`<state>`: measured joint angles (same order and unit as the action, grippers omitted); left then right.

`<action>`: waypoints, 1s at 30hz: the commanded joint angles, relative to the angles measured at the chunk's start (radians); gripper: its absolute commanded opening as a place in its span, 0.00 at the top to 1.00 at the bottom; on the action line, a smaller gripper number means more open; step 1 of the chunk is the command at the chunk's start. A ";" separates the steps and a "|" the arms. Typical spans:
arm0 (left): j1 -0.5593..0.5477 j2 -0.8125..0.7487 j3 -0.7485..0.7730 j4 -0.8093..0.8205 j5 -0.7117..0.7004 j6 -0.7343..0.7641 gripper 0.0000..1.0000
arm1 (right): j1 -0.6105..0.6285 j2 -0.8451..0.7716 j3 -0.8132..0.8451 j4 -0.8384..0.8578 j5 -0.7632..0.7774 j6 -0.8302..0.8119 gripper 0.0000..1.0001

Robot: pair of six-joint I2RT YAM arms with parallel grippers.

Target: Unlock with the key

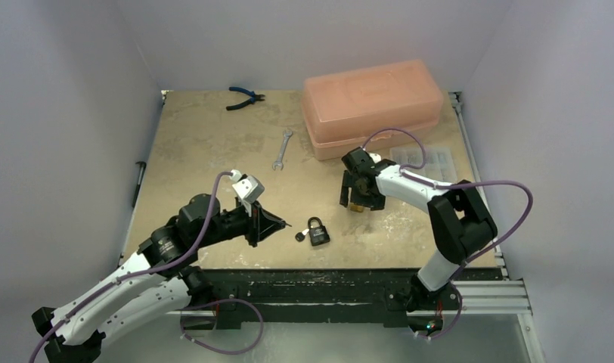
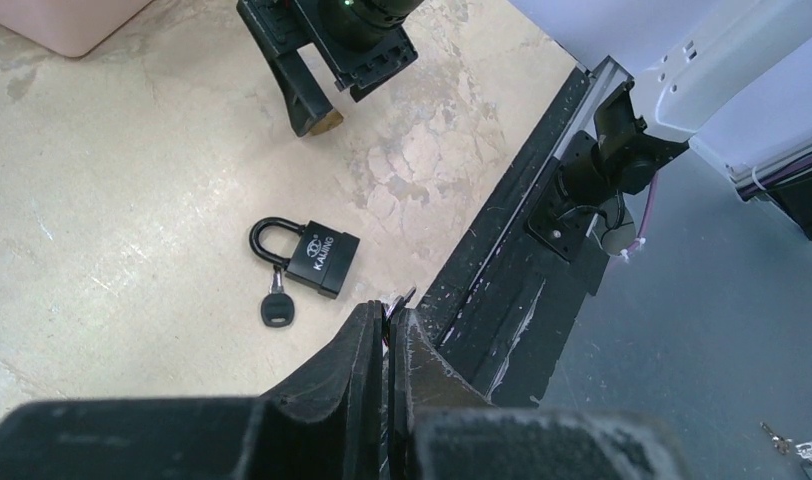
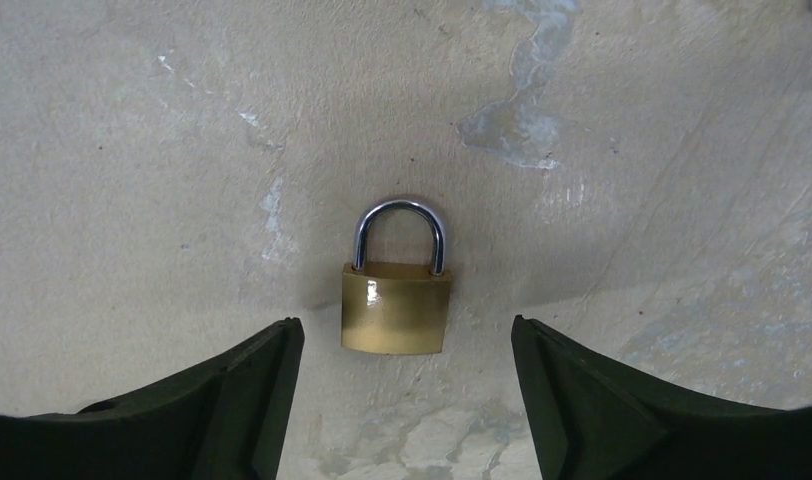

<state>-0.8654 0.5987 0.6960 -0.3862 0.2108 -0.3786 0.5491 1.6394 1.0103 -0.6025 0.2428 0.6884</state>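
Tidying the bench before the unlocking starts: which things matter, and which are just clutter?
Job: brass padlock with steel shackle; black padlock; black-headed key.
Clutter: blue-handled pliers; steel wrench; pink plastic box; clear compartment case.

a robotics lab work cell

plain white walls (image 1: 77, 113) are closing in a stone-patterned bench (image 1: 206, 151) on three sides. two white-and-black robot arms, the left arm (image 1: 130, 283) and the right arm (image 1: 410, 185), are sitting bolted to an aluminium rail (image 1: 493, 296) at its near edge, with purple cables (image 1: 531, 203) looping off them. blue-handled pliers (image 1: 245, 97), a wrench (image 1: 282, 149), a pink plastic box (image 1: 373, 106) and a clear organiser case (image 1: 432, 160) are lying toward the back. a black padlock (image 1: 317, 231) and a brass padlock (image 3: 396, 300) are lying loose in the middle, giving it a workshop touch.
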 commanded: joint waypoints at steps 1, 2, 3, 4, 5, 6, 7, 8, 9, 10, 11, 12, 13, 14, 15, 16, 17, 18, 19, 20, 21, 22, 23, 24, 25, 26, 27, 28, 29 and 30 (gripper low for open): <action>-0.001 -0.015 0.020 0.012 -0.010 0.014 1.00 | -0.006 0.034 0.054 0.016 0.020 0.018 0.18; -0.002 -0.018 0.019 0.012 -0.010 0.014 1.00 | -0.005 0.041 0.058 0.015 0.023 0.020 0.20; -0.001 -0.020 0.019 0.013 -0.010 0.013 1.00 | -0.006 0.048 0.060 0.017 0.024 0.021 0.23; -0.001 -0.022 0.018 0.014 -0.010 0.015 1.00 | -0.006 0.055 0.062 0.018 0.024 0.022 0.24; -0.002 -0.022 0.017 0.013 -0.010 0.015 1.00 | -0.006 0.062 0.065 0.021 0.022 0.022 0.26; -0.001 -0.021 0.019 0.012 -0.012 0.013 1.00 | -0.006 0.069 0.066 0.022 0.021 0.021 0.28; -0.001 -0.020 0.019 0.012 -0.015 0.014 1.00 | -0.007 0.075 0.069 0.023 0.022 0.020 0.29; -0.001 -0.020 0.019 0.012 -0.016 0.013 1.00 | -0.008 0.082 0.069 0.023 0.024 0.020 0.30; -0.001 -0.020 0.020 0.012 -0.016 0.013 1.00 | -0.008 0.088 0.071 0.024 0.027 0.020 0.31; -0.001 -0.022 0.019 0.012 -0.015 0.013 1.00 | -0.009 0.091 0.072 0.024 0.032 0.020 0.32; -0.002 -0.023 0.019 0.012 -0.014 0.013 1.00 | -0.010 0.095 0.073 0.024 0.037 0.020 0.33; -0.001 -0.024 0.019 0.012 -0.014 0.013 1.00 | -0.012 0.097 0.073 0.027 0.044 0.020 0.33; -0.001 -0.025 0.019 0.012 -0.014 0.014 1.00 | -0.015 0.098 0.073 0.028 0.047 0.020 0.33; -0.001 -0.025 0.019 0.012 -0.014 0.014 1.00 | -0.017 0.100 0.073 0.030 0.048 0.020 0.34; -0.001 -0.026 0.019 0.012 -0.013 0.014 1.00 | -0.021 0.103 0.073 0.031 0.049 0.018 0.35; -0.001 -0.026 0.019 0.013 -0.012 0.015 1.00 | -0.024 0.104 0.073 0.032 0.050 0.017 0.36; -0.001 -0.027 0.019 0.013 -0.011 0.015 1.00 | -0.027 0.107 0.073 0.032 0.050 0.017 0.37; -0.001 -0.027 0.019 0.013 -0.011 0.015 1.00 | -0.028 0.109 0.071 0.032 0.049 0.018 0.37; -0.001 -0.027 0.019 0.012 -0.011 0.014 1.00 | -0.030 0.110 0.067 0.034 0.049 0.018 0.40; -0.001 -0.027 0.018 0.012 -0.011 0.014 1.00 | -0.029 0.111 0.062 0.037 0.048 0.021 0.41; -0.001 -0.027 0.019 0.011 -0.011 0.015 1.00 | -0.030 0.111 0.057 0.040 0.045 0.023 0.43; -0.001 -0.027 0.019 0.012 -0.011 0.014 1.00 | -0.031 0.112 0.051 0.044 0.042 0.025 0.45; -0.001 -0.028 0.019 0.013 -0.011 0.016 1.00 | -0.031 0.112 0.045 0.049 0.038 0.026 0.47; -0.001 -0.028 0.019 0.012 -0.011 0.017 1.00 | -0.032 0.113 0.040 0.055 0.032 0.026 0.49; -0.001 -0.028 0.019 0.013 -0.011 0.016 1.00 | -0.031 0.112 0.034 0.061 0.026 0.026 0.49; -0.001 -0.028 0.018 0.013 -0.011 0.015 1.00 | -0.031 0.111 0.029 0.066 0.025 0.026 0.51; -0.001 -0.028 0.018 0.013 -0.011 0.016 1.00 | -0.031 0.110 0.025 0.071 0.021 0.026 0.55; -0.001 -0.028 0.018 0.013 -0.011 0.017 1.00 | -0.031 0.109 0.022 0.074 0.018 0.028 0.59; -0.001 -0.027 0.019 0.014 -0.009 0.017 1.00 | -0.031 0.107 0.019 0.076 0.018 0.028 0.63; -0.001 -0.025 0.018 0.014 -0.009 0.016 1.00 | -0.031 0.105 0.019 0.076 0.017 0.028 0.67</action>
<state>-0.8654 0.5789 0.6960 -0.3870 0.2043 -0.3744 0.5289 1.7325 1.0504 -0.5674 0.2401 0.7010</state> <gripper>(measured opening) 0.043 0.433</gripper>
